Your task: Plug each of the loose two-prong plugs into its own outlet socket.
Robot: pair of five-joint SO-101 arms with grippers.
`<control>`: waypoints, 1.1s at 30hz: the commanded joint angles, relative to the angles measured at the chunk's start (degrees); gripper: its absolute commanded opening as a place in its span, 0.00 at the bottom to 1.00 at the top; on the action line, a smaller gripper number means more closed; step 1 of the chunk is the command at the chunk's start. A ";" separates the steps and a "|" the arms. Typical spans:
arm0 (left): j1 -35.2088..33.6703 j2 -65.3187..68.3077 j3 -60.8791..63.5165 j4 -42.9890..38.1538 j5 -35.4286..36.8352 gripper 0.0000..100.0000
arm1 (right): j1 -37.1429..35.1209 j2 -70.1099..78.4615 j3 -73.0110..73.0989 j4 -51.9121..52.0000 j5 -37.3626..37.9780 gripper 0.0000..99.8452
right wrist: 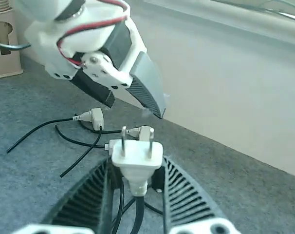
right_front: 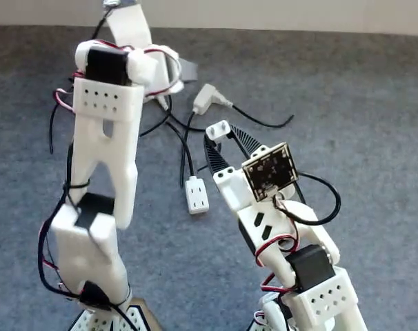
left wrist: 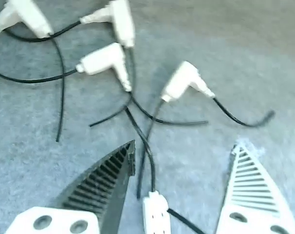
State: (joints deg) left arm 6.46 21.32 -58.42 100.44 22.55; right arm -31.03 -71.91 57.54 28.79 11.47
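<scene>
Right gripper (right wrist: 135,165) clamps a white two-prong plug (right wrist: 137,157), prongs up, its cord hanging below. Left gripper (left wrist: 184,148), jaws spread wide, hangs over the outlet socket (left wrist: 156,214) on the table (left wrist: 264,58), socket partly cropped.

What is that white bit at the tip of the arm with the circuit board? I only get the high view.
Observer: A two-prong plug. The right gripper is shut on its body, with the prongs pointing away from the gripper.
Operator: And the other arm's claw? Its arm hides it from me.
Observer: The left gripper is open and holds nothing, above the carpet.
Operator: Anything lying near it?
Observer: Four white cord ends lie on the carpet beyond it, their black cords crossing.
</scene>
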 commanded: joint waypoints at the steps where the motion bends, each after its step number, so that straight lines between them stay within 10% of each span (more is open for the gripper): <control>1: 3.38 -14.55 4.70 0.44 -0.62 0.31 | -0.57 4.09 -0.57 -1.63 0.79 0.01; 7: 7.60 -27.38 21.23 -4.13 -0.97 0.31 | -0.92 12.53 -1.01 -4.35 0.35 0.01; 22: 11.56 -77.49 99.65 -67.34 -8.62 0.31 | -4.09 10.77 -0.92 -4.09 0.35 0.01; 33: 10.68 -74.33 107.30 -69.01 -18.90 0.31 | -4.26 10.77 -0.92 -4.00 0.35 0.01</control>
State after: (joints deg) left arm 17.98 -55.87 48.40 33.10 5.14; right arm -34.55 -60.04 57.54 25.71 11.47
